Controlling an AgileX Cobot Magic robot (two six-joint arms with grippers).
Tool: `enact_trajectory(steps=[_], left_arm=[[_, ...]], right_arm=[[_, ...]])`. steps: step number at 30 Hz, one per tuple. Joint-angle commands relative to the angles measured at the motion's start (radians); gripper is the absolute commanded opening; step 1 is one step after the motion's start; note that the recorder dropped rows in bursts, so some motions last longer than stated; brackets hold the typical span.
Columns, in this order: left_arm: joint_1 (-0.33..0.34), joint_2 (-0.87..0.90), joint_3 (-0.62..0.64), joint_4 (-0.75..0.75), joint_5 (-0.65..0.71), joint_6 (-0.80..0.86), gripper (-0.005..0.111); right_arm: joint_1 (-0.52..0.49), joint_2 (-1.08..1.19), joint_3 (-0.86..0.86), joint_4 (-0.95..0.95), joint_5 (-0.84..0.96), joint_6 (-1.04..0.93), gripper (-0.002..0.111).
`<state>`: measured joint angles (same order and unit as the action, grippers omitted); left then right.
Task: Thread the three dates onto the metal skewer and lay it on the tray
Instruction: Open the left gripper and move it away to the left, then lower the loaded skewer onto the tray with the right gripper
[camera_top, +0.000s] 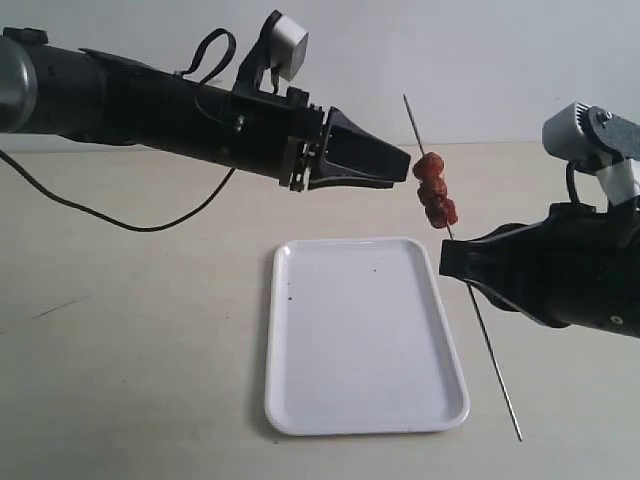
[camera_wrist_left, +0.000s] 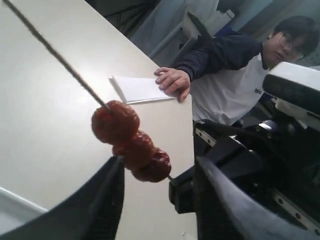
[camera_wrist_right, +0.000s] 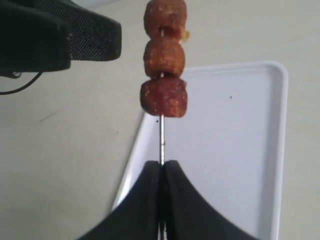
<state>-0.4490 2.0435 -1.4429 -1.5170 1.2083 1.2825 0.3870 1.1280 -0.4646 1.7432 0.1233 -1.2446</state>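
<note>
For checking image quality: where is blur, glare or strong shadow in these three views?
Exterior view: soft, even light, only a faint shadow beside the tray, no harsh glare. Left wrist view: the dates are fairly sharp, but the left gripper's fingers, close to the lens, are dark and blurred. Right wrist view: dates slightly soft, tray bright.

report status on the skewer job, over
Left gripper open beside three reddish-brown wrinkled dates. Right gripper shut on thin grey metal skewer, all three threaded, not yet on white rectangular tray. Nothing blocking tray.
</note>
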Motion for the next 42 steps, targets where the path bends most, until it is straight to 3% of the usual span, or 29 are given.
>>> enact_trajectory(steps=[1,3,7,12,16,21,26,33,35,42], left_arm=[[0.026,-0.008,0.001,0.117,0.013,-0.003,0.044],[0.031,-0.008,0.003,0.215,0.013,-0.003,0.038],[0.031,-0.008,0.028,0.32,0.013,-0.04,0.0],[0.031,-0.008,0.065,0.369,0.009,-0.166,0.0],[0.031,-0.032,0.118,0.416,-0.197,-0.323,0.0],[0.031,-0.118,0.272,0.395,-0.458,-0.294,0.0],[0.031,-0.268,0.509,0.146,-0.632,-0.013,0.0],[0.031,-0.49,0.784,-0.227,-0.728,0.469,0.0],[0.031,-0.549,0.844,-0.227,-0.764,0.547,0.0],[0.031,-0.751,0.953,-0.227,-0.81,0.58,0.0]], right_arm=[[-0.004,0.002,-0.009,0.001,-0.003,-0.057,0.0],[-0.004,0.002,-0.009,0.001,-0.003,-0.064,0.0],[-0.004,0.002,-0.009,0.001,0.011,-0.064,0.0],[-0.004,0.003,0.006,0.001,0.061,-0.052,0.0],[-0.004,0.003,0.02,0.001,0.084,-0.052,0.0],[-0.004,0.003,0.037,0.001,0.092,-0.025,0.0],[-0.004,0.008,0.039,-0.068,0.103,0.073,0.0],[-0.004,0.095,0.039,-0.123,0.163,0.176,0.0],[-0.004,0.128,0.039,-0.121,0.161,0.176,0.0],[-0.004,0.251,0.029,-0.03,0.023,0.136,0.0]])
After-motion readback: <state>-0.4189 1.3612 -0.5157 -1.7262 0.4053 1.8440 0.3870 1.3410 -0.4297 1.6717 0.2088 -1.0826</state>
